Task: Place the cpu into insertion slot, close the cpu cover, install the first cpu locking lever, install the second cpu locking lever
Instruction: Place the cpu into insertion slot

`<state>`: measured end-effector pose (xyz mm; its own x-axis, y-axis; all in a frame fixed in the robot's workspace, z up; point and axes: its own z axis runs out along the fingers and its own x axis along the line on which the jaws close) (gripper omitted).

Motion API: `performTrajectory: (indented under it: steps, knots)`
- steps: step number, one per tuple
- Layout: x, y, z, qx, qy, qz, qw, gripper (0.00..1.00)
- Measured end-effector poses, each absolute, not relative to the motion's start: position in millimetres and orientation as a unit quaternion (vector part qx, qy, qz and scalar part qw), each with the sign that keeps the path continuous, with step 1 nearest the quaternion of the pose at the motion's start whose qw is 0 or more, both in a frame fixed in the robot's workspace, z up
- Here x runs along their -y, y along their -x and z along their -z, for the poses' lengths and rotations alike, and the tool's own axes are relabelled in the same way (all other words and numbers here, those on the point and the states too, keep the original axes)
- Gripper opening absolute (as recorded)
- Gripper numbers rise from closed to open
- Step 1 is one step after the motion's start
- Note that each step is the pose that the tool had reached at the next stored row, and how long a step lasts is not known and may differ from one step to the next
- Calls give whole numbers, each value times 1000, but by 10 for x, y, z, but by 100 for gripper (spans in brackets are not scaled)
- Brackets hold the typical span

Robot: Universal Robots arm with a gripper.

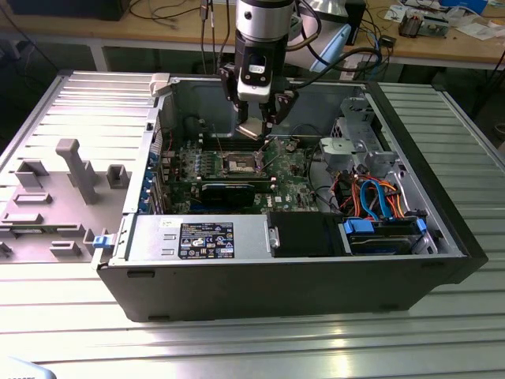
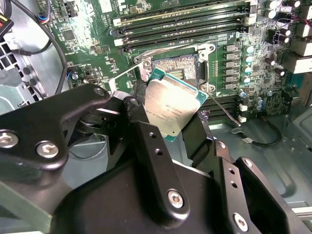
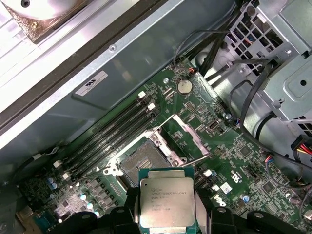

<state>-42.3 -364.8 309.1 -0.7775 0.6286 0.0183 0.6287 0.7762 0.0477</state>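
My gripper (image 1: 256, 125) hangs inside the open computer case, shut on the cpu (image 1: 251, 131). In both wrist views the cpu (image 2: 170, 107) (image 3: 167, 207) is a silver-topped square chip with a green edge, pinched at two opposite sides between black fingers (image 2: 139, 109). It is held above the board, tilted, close to the insertion slot (image 2: 175, 66) (image 3: 142, 163), which lies uncovered. The cpu cover (image 3: 195, 134) stands swung open beside the slot. Two thin locking levers (image 2: 122, 75) (image 2: 225, 108) stick out, released, at the slot's sides.
Long memory slots (image 2: 185, 24) run alongside the socket. Black cables (image 3: 253, 83) and a metal drive cage (image 1: 355, 142) stand on the exterior view's right. A power supply with a black label plate (image 1: 207, 239) lines the near wall. A grey fixture plate (image 1: 55, 189) lies outside the case.
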Motion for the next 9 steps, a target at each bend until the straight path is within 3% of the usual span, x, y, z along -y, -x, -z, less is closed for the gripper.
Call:
performTrajectory:
  steps: [9]
  knots:
    - [3650, 423, -3089, 934, 355, 25, 0, 55]
